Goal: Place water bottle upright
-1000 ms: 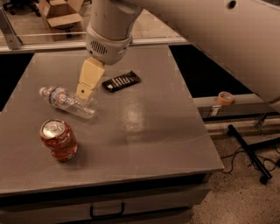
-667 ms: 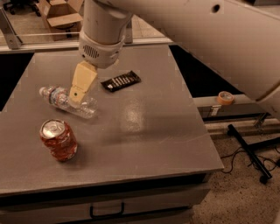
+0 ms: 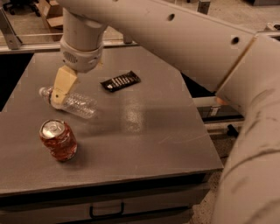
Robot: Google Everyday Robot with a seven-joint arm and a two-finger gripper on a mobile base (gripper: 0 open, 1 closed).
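The water bottle is clear and ribbed with a white cap. It lies on its side on the grey table, cap end pointing left. My gripper hangs from the white arm at the upper left. Its tan tip comes down over the bottle's neck end, just right of the cap. It is open and does not hold the bottle. The red soda can with a silver top stands upright in front of the bottle, apart from it.
A black packet lies flat on the table behind and right of the bottle. My white arm crosses the top and right of the view. A drawer handle shows below the table's front edge. Cardboard boxes sit on the floor behind.
My gripper has moved left and down, from the bottle's middle toward its neck end. The arm now fills more of the view. The bottle, can and packet have not moved.
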